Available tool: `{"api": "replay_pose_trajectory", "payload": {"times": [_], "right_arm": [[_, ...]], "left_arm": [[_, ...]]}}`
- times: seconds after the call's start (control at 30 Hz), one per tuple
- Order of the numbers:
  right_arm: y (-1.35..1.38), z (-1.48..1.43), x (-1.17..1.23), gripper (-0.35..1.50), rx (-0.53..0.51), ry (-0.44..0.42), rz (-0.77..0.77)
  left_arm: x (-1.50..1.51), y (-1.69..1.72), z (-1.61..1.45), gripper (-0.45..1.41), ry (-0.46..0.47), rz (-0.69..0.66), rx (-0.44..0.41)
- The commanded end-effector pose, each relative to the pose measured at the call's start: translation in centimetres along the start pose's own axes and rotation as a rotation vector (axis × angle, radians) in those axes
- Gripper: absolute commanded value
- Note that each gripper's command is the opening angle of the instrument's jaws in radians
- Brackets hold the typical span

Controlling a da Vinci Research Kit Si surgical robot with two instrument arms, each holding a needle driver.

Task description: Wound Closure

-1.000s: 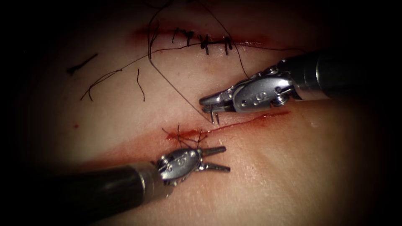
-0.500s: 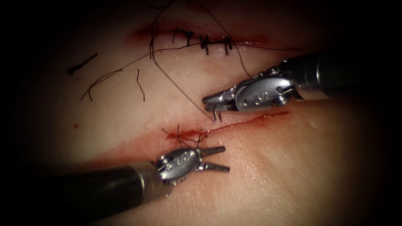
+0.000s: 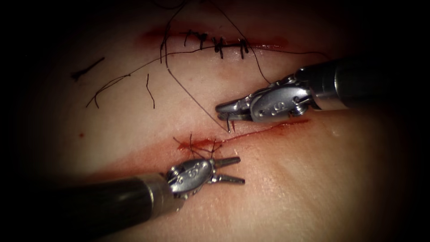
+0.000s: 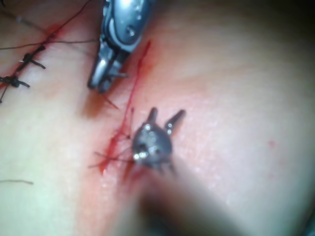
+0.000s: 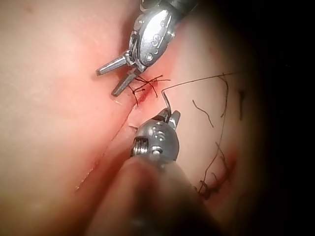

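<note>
1. Endoscope view: the right tool (image 3: 226, 112) clamps the needle (image 3: 229, 123) just far of the open cut (image 3: 268, 129); only a short stretch of the curve shows under the jaws, its point at the tissue (image 3: 313, 179) beside the cut, and whether it has entered cannot be told.
2. Thread (image 3: 192, 101) runs from the needle up and left toward the stitched far wound (image 3: 219, 45).
3. The left tool (image 3: 228, 169) hovers near the cut's tied stitch (image 3: 199, 145), jaws spread, holding nothing.
4. Judgement: a clean bite calls for a firm grip, the point square to the cut's edge, the thread kept slack.
</note>
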Motion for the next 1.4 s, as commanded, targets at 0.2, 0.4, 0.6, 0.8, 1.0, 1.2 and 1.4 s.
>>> {"api": "replay_pose_trajectory", "payload": {"times": [0.2,0.4,0.6,0.8,1.0,1.2,1.4], "right_arm": [[-0.04,0.06,-0.04,-0.35,0.000,-0.004,-0.017],[0.03,0.03,-0.05,-0.35,-0.003,-0.012,-0.016],[0.07,0.01,-0.07,-0.35,-0.002,-0.012,-0.023],[0.09,0.01,-0.07,-0.35,-0.005,-0.012,-0.021],[0.02,0.06,-0.07,-0.35,-0.013,-0.014,-0.029],[-0.06,0.10,-0.07,-0.35,-0.014,-0.016,-0.037],[-0.12,0.13,-0.06,-0.35,-0.015,-0.017,-0.043]], "left_arm": [[-0.05,0.00,0.07,0.44,0.000,-0.003,-0.002],[-0.05,0.00,0.07,0.41,0.000,-0.003,-0.002],[-0.05,0.01,0.08,0.41,0.000,-0.003,-0.002],[-0.05,0.01,0.08,0.39,0.000,-0.003,-0.001],[-0.05,0.01,0.08,0.39,0.000,-0.003,-0.001],[-0.05,0.01,0.08,0.39,0.000,-0.003,-0.001],[-0.05,0.01,0.08,0.39,0.000,-0.003,-0.001]]}}
